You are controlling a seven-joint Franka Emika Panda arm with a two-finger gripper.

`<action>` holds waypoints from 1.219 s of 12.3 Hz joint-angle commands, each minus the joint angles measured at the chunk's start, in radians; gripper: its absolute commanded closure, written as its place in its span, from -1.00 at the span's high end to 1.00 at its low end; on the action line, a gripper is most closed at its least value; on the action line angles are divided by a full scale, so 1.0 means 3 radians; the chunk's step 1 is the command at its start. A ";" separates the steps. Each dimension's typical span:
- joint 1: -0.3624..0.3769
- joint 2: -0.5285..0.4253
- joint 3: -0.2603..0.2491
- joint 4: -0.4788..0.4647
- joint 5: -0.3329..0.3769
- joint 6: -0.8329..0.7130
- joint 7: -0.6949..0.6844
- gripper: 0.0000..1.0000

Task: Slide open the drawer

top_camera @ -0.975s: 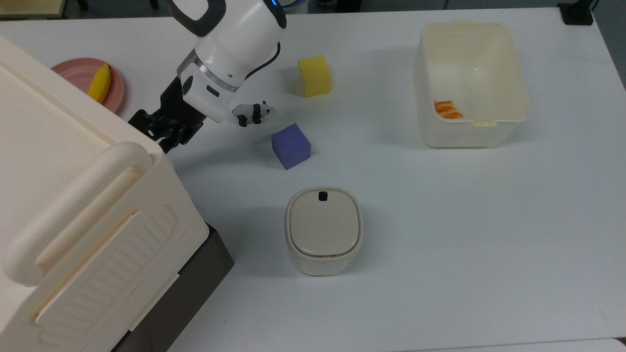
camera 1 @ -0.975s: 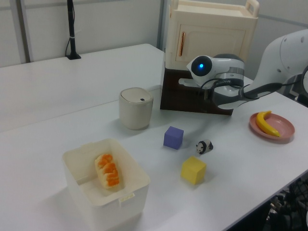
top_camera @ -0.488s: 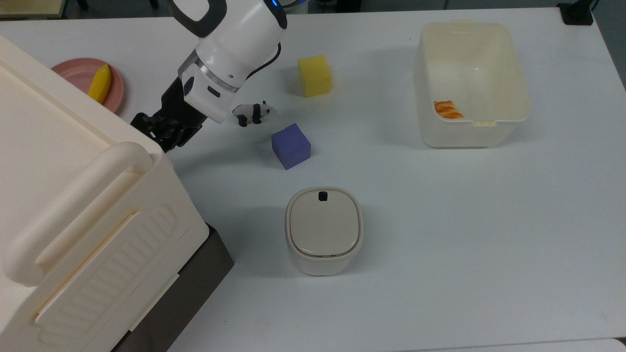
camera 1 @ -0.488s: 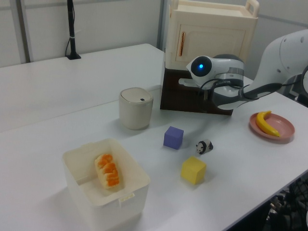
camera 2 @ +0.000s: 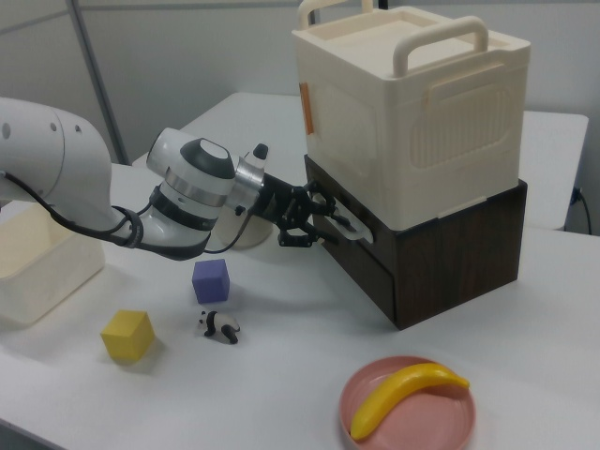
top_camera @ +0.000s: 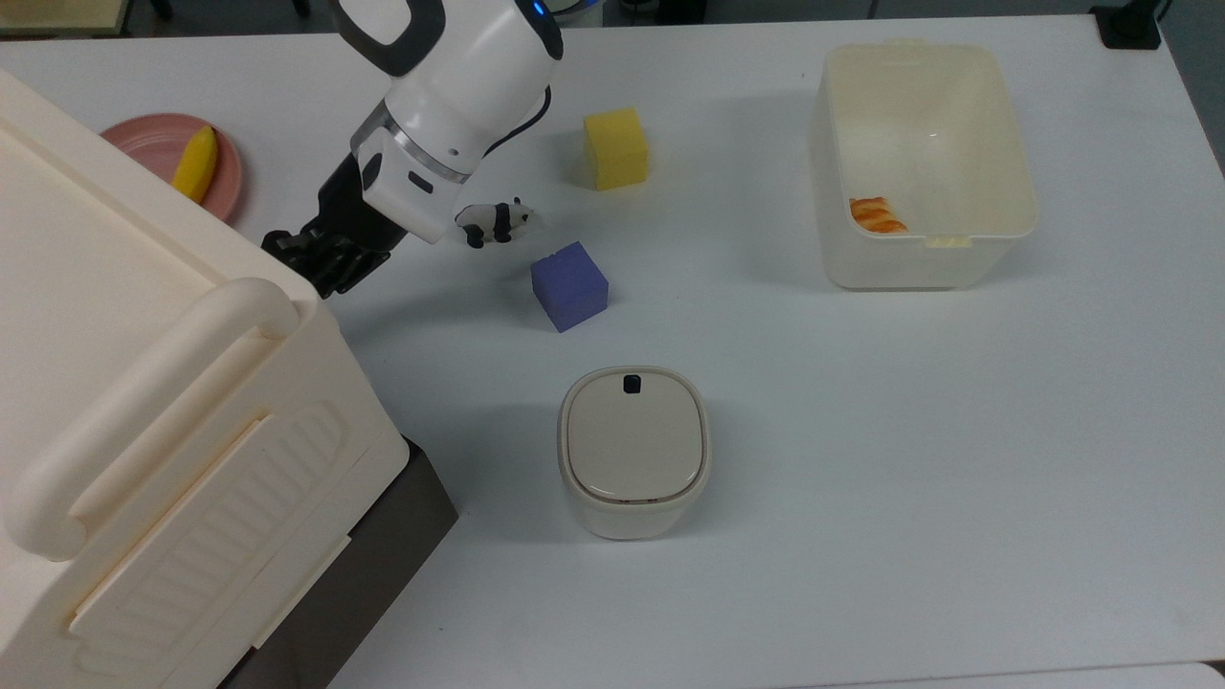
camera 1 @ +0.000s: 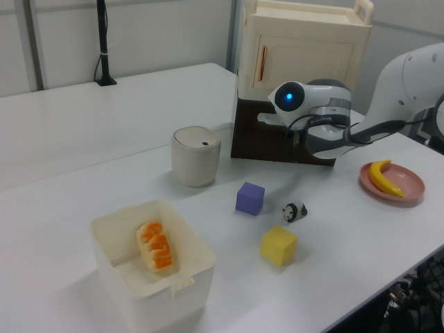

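The drawer is the dark brown base under the cream cabinet. Its front faces the right view's left and carries a thin white loop handle. My gripper is level with the handle, right at the end nearest the arm, and I cannot tell whether it touches. In the top view my gripper sits against the cabinet's upper right corner. In the left view the drawer front is partly behind my arm. The drawer front looks flush with the base.
Near my arm stand a toy panda, a purple cube and a yellow cube. A lidded beige bin is below them in the top view. Beside the cabinet a pink plate holds a banana. A white tub stands at the right.
In the top view my gripper and wrist have barely moved. The drawer has not visibly moved.
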 commanded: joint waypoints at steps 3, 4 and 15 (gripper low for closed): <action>0.0022 -0.0033 0.0024 -0.0032 -0.0018 0.0047 0.0108 -0.59; 0.0022 -0.0033 0.0024 -0.0027 -0.0018 0.0047 0.0118 -0.60; 0.0017 -0.0038 0.0024 -0.0027 -0.0013 0.0052 0.0124 -0.86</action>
